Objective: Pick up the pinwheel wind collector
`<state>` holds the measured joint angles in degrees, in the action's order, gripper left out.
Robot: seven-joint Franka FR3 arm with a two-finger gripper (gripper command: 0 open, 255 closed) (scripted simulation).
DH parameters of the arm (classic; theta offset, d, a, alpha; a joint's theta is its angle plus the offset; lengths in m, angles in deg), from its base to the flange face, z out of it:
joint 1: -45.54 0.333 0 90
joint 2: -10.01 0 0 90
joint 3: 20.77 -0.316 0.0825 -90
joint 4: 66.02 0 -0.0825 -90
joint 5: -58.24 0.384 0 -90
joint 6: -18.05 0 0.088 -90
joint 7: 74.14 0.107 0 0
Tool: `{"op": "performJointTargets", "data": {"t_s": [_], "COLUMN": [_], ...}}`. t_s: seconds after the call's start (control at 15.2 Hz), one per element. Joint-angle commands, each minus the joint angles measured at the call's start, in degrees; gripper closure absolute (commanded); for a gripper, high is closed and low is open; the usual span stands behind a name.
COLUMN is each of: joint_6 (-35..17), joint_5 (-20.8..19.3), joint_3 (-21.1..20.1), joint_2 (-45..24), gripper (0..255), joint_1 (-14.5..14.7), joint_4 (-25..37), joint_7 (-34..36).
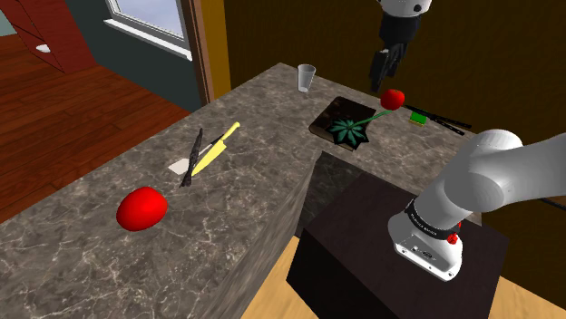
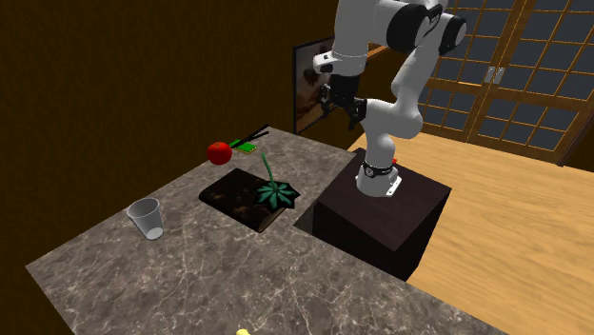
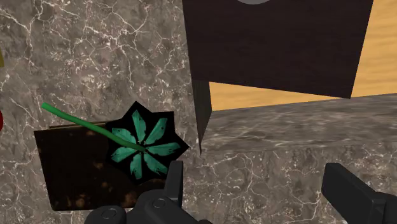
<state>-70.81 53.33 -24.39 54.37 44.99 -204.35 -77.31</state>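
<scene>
Grey-brown marbled counter (image 1: 82, 237) in an L shape, wood floor beside it, dark stand (image 1: 399, 263) tucked into the corner. Pinwheel wind collector (image 1: 350, 130) lies flat with its green blades on a black backing, the head resting on the corner of a dark brown board (image 1: 325, 116) nearest the stand. Its thin green stem runs off the board toward a small red ball (image 1: 392, 98). Green flat item (image 1: 418, 116) with thin black sticks lies just beside the ball. Clear cup (image 1: 307, 78) stands upright near the board, apart from it.

Along the shoulder view's left: yellow knife (image 1: 216, 148), black knife (image 1: 193, 156) just beside it, a white scrap (image 1: 181, 166) at their ends, and a larger red rounded object (image 1: 141, 208) well apart.

Gripper (image 3: 261, 191) hovers high over the counter, jaws apart, nothing between them. In the wrist view the pinwheel head sits just off one finger (image 3: 174, 178), not touched.
</scene>
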Motion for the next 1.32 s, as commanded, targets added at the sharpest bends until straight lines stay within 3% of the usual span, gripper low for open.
{"op": "performJointTargets", "data": {"t_s": [0.0, 0.66, 1.25], "joint_6": [0.00, -15.72, -35.07], "joint_5": [0.00, -13.00, -24.95], "joint_3": [0.00, 11.82, 23.48], "joint_2": [0.00, -1.84, -15.03], "gripper": [0, 0, 0], "joint_1": [0.00, 0.61, -0.11], "joint_4": [0.00, -12.83, -15.92], "joint_7": [0.00, -23.95, -43.35]}}
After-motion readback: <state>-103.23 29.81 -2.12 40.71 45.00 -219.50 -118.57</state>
